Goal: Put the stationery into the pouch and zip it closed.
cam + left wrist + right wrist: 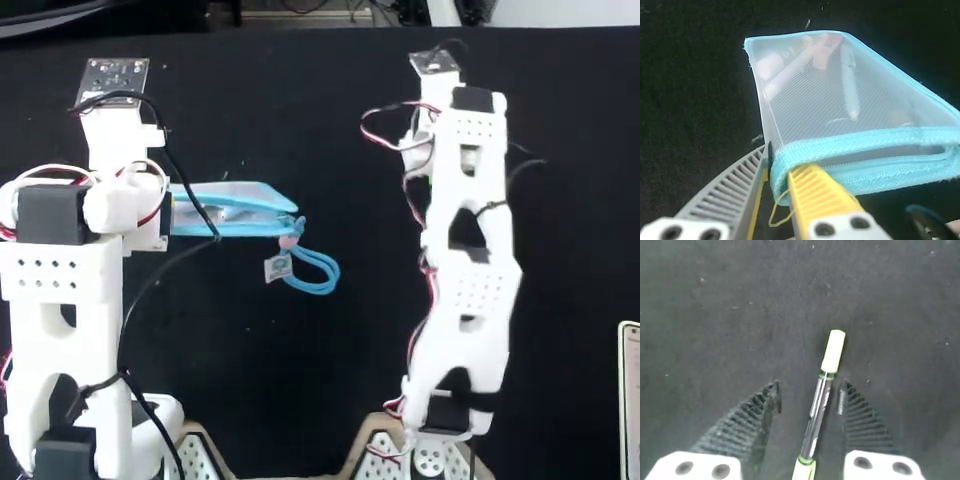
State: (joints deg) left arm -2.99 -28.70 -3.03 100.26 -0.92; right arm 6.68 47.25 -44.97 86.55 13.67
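Black cloth [300, 400] covers your table. Your left gripper [781, 167] is clenched on one end of the blue-trimmed pouch [840, 115], right at the zip edge. Pens [850, 90] show through its clear wall, and its strap loop [315, 270] lies toward the table's middle. Your right gripper [809, 390] is partly open, and a green-capped pen [832, 352] lies on the cloth between its fingers, ungripped.

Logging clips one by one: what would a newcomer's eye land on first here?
The turquoise-edged translucent pouch, with pens inside, stands out, pinched at one corner by the left tool. Next comes the green-capped pen lying on the black table between the open fingers of the right tool.
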